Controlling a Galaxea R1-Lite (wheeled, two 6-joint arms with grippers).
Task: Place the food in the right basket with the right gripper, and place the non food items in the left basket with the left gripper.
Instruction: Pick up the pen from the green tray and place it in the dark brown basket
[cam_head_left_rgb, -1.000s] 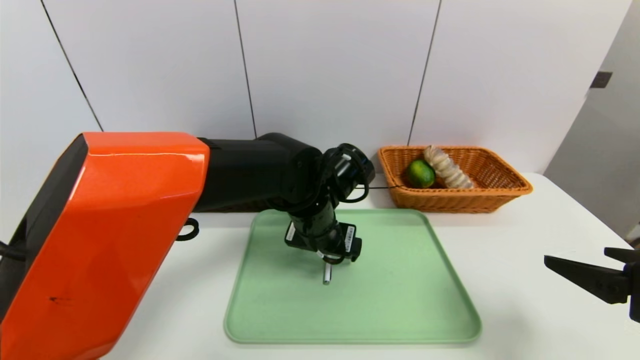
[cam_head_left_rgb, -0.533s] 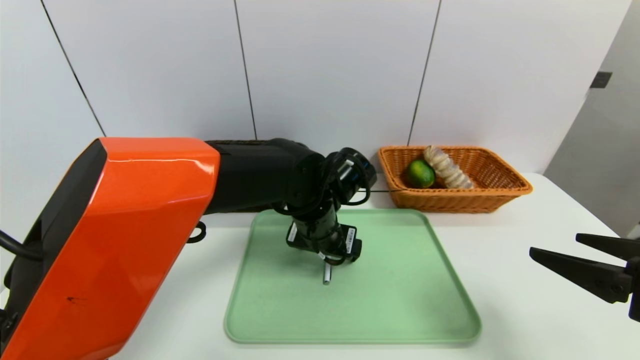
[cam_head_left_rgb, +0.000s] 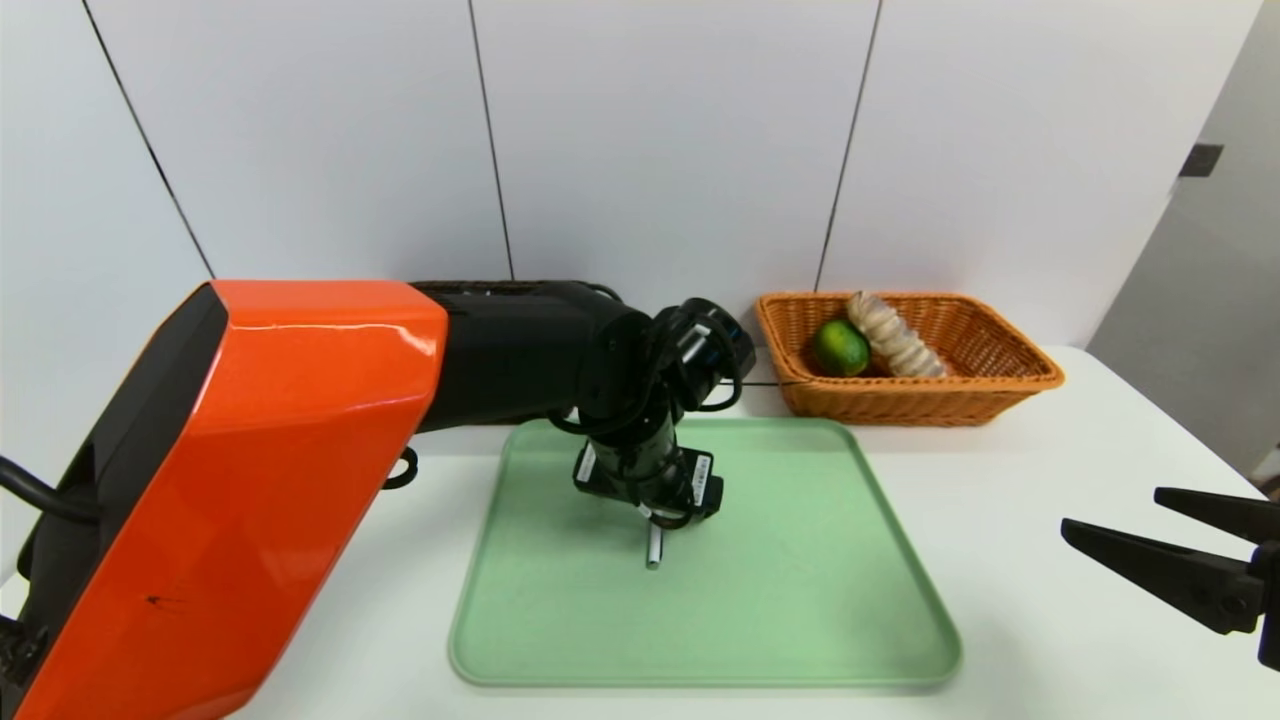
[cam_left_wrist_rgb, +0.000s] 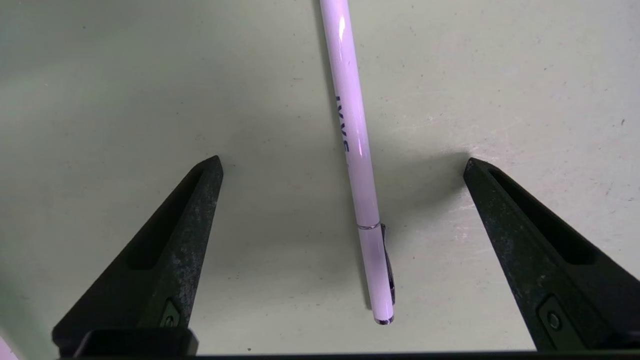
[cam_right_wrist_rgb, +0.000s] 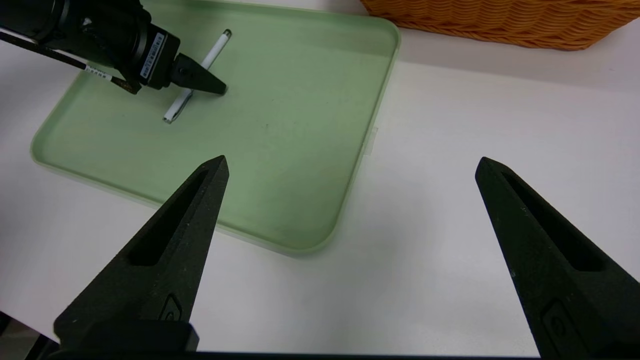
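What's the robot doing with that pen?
The left claw is open around the pen, which lies on the green tray, so it hasn't grabbed it. It probably wants to pick it up. The right claw is open and holds nothing, out over the table beside the tray. The lime and the bread are in the orange basket.

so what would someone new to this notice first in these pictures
Probably the left arm's big orange shell, slanting across the head view's left side, its open left gripper over the green tray with a slim white pen between the fingers, not gripped. Next, the orange wicker basket at the back right, holding a green lime and a twisted bread loaf.
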